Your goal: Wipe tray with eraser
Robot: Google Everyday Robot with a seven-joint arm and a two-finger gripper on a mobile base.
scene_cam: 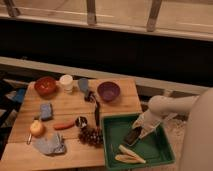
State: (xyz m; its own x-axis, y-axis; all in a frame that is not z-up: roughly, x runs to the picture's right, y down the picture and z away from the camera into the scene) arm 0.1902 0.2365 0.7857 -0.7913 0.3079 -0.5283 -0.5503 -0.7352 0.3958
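The green tray (112, 145) sits at the front right of the wooden table. The dark eraser (132, 136) lies flat on the tray floor near its middle. My gripper (138, 129) reaches in from the right on a white arm and sits right on the eraser's far end. Pale yellow strips (129, 155) lie in the tray's front part, just ahead of the eraser.
On the table stand a red bowl (45, 85), a white cup (66, 82), a purple bowl (108, 91), a blue block (46, 111), a carrot (63, 126), an apple (36, 128), a grey cloth (50, 145), dark grapes (91, 136) beside the tray, and a black utensil (96, 112).
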